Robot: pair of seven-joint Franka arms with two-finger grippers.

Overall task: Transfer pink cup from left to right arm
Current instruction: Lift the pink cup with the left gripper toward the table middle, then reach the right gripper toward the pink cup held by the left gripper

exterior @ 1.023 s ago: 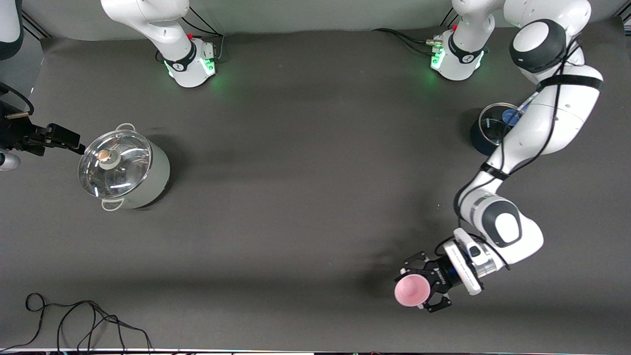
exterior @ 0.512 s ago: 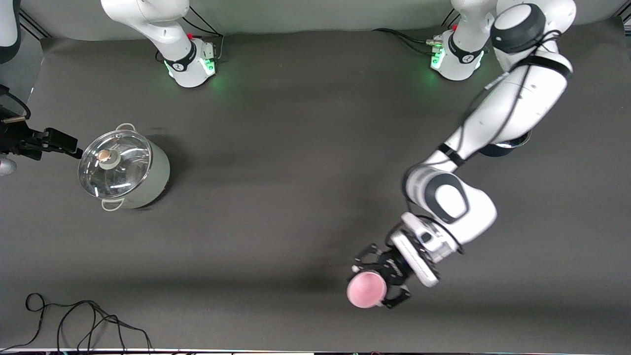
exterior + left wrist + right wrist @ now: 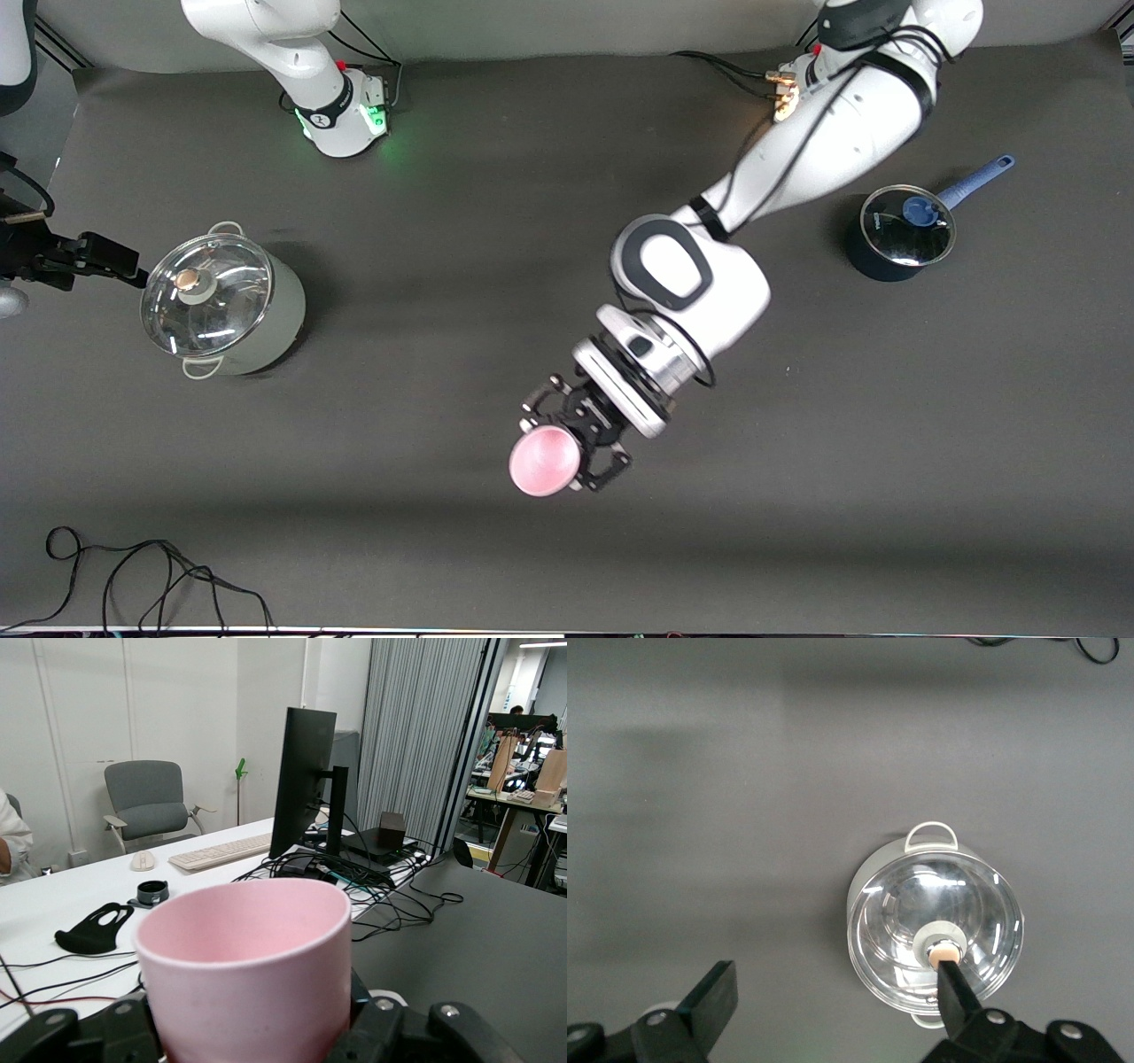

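Over the bench's middle, left gripper [image 3: 576, 443] clenched on pink cup [image 3: 545, 460], right gripper [image 3: 97, 252] released, waiting above the lidded pot's [image 3: 257, 332] edge.

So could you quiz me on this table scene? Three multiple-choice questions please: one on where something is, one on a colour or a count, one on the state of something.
1. Where is the pink cup?
A. In the left gripper, over the bare middle of the table
B. Inside the grey pot
C. On the saucepan's lid

2. How many lidded pots stand on the table?
A. One
B. Two
C. Four

3. How does the right gripper stand?
A. Shut on the cup
B. Shut on a lid knob
C. Open, holding nothing

Answers:
1 A: the black fingers clamp the cup's base.
2 B: the grey pot at the right arm's end, the blue-handled saucepan beside the left arm.
3 C: its fingers stand spread above the grey pot, nothing between them.
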